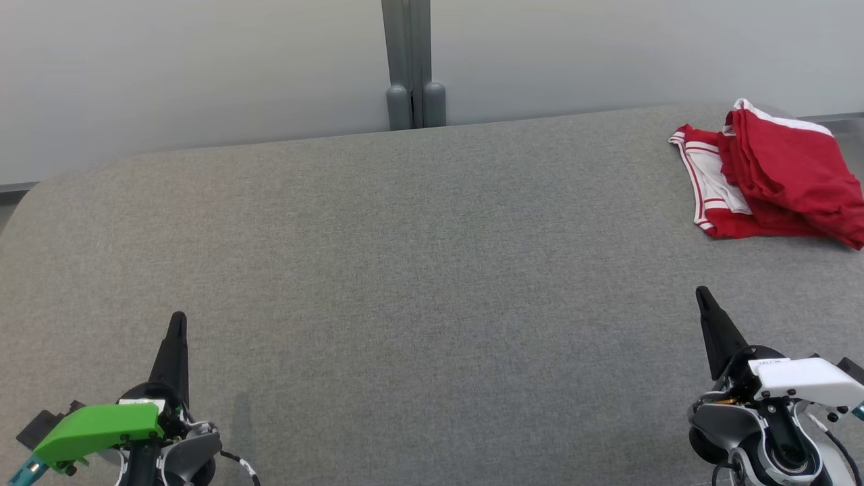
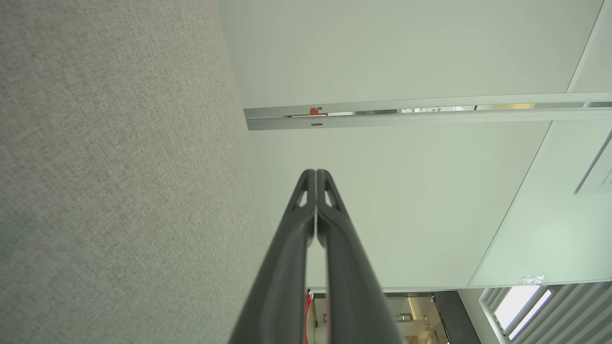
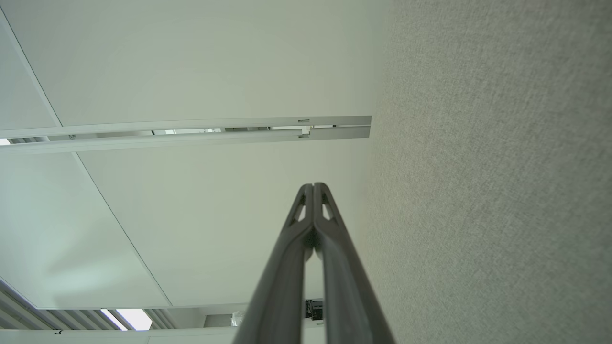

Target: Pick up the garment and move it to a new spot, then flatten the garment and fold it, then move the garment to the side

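Note:
A red garment (image 1: 776, 175) with white stripes lies folded in a small stack at the far right of the grey fabric table (image 1: 418, 270). My left gripper (image 1: 177, 317) rests at the lower left, shut and holding nothing; in its wrist view the gripper (image 2: 315, 173) has its fingertips pressed together. At the lower right my right gripper (image 1: 702, 291) is shut as well and empty, well short of the garment. Its wrist view gives the same closed tips on that gripper (image 3: 313, 186).
A pale wall panel with a grey vertical post (image 1: 408, 64) stands behind the table's far edge. The grey cloth surface curves down at its left corner (image 1: 27, 196). Both wrist views look along the table's side toward white wall panels.

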